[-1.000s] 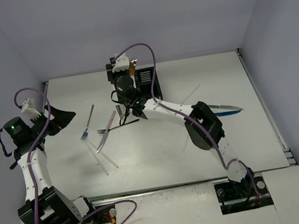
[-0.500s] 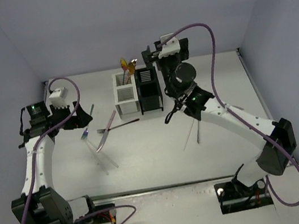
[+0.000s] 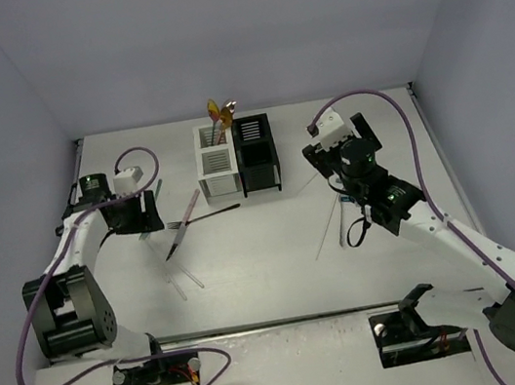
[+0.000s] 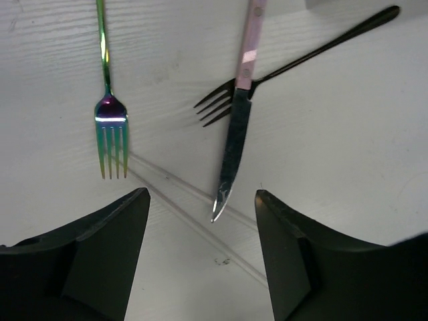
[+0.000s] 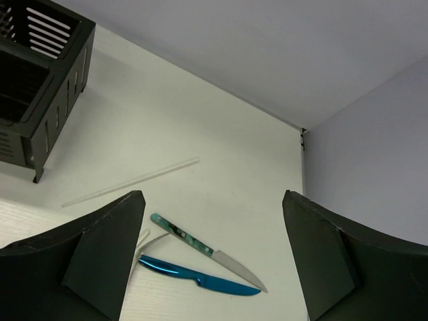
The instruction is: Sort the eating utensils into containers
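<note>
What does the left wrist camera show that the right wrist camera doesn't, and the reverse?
Left wrist only: a rainbow fork, a pink-handled knife crossing a black fork, a pair of clear sticks. Right wrist only: the black caddy, a lone clear stick, a green-handled knife, a blue knife. Both: the white table, plus open, empty fingers, of the left end effector and the right end effector.

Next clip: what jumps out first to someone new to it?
The joined white and black caddies at the back centre of the table, gold utensils poking from the white one. Just ahead of the open left gripper, a pink-handled knife lies across a black fork, a rainbow fork beside them.
</note>
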Motion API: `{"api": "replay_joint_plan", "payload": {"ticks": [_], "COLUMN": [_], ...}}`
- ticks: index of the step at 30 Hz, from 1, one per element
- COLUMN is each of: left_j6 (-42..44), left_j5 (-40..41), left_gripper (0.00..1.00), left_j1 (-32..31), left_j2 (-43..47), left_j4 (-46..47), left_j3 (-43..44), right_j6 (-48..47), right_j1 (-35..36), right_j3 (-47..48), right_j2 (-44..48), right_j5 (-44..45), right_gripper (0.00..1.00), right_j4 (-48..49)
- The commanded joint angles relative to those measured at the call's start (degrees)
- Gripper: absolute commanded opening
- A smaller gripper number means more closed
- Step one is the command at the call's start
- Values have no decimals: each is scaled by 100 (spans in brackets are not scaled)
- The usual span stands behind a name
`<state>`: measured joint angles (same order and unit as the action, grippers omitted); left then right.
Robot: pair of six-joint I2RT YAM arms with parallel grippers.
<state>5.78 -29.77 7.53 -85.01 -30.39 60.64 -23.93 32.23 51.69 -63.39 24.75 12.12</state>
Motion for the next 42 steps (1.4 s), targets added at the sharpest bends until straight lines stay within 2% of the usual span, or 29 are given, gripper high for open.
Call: {"api": "replay_joint_plan", "payload": {"ticks": [1, 6, 13, 22, 30, 33, 35, 36, 39, 42], "left_j6": [21, 284, 358, 524, 502, 457, 419, 383, 306, 190], "left_j5": [578, 896, 947, 1100, 1592, 1606, 1598, 1571, 1461, 1327], "left_gripper": [58, 47, 45, 44, 26, 19, 14, 11, 1, 0], "left_j1": [29, 38, -2, -145, -296, -298, -313, -314, -314, -314], "left_j2": [-508, -1603, -2549, -3127, -3396, -3410, -3409, -3389, -3272, -3029], "left_j4": [127, -302, -332, -296, -151, -151, -167, -169, -194, -306], "left_j3": [942, 1866, 2426, 2567, 2618, 2646, 2662, 2670, 2665, 2672], "right_j6": [205, 266, 292, 289, 415, 284, 161, 86, -80, -257], "right_j1": [-152, -263, -477, -567, -558, -551, -551, -558, -542, -534], "right_j3": [-36, 26, 52, 78, 327, 464, 635, 688, 988, 1308], "right_j2": [110, -52, -156, -341, -647, -694, -749, -780, -924, -981], "right_j5": [-427, -729, -1009, -1317, -1614, -1800, -1914, -1941, -2136, -2413], "right_gripper": [80, 79, 78, 76, 71, 74, 80, 87, 91, 94], "right_j4": [-174, -386, -460, -468, -472, -454, -431, -397, -327, -230]}}
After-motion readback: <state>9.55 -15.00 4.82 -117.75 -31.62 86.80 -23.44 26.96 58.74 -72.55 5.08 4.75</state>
